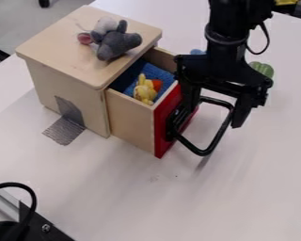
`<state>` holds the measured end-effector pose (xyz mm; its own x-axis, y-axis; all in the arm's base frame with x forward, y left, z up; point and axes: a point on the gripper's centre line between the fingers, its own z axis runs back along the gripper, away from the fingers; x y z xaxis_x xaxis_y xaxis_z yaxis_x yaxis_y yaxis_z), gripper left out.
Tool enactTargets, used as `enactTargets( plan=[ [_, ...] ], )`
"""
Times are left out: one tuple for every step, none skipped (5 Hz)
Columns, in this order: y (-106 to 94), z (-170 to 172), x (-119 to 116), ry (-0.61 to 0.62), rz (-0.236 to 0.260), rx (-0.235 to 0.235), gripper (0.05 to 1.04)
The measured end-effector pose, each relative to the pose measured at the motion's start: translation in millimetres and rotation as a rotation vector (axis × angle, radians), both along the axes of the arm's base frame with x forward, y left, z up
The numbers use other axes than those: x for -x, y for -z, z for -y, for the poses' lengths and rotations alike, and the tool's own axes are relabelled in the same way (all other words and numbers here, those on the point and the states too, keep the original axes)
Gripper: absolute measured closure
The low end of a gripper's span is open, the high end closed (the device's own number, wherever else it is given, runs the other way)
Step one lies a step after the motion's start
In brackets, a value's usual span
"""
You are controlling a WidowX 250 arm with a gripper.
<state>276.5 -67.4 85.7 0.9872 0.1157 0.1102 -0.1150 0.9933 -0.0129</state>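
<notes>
Drawer [131,123] juts from the wooden box [55,44] near the tabletop's [247,188] upper-left edge, its black handle [204,152] poking into open white surface, where the gripper [214,117] hangs right over it with fingers spread apart.

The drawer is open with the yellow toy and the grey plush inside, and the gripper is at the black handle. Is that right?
Not quite: the camera view shows the grey plush on top of the wooden cabinet, not in the drawer. The rest holds: the drawer is open with the yellow toy inside, and the gripper is at the black handle.
</notes>
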Motion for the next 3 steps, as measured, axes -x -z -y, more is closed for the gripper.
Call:
enactTargets(
  plan=[
    [6.5, 0, 3, 0.001, -0.025, -0.007, 0.085],
    [-11.0, -1, 3, -0.031, -0.034, -0.013, 0.085],
    [-46.3, -2, -4, -0.051, 0.012, 0.023, 0.085]
  ],
)
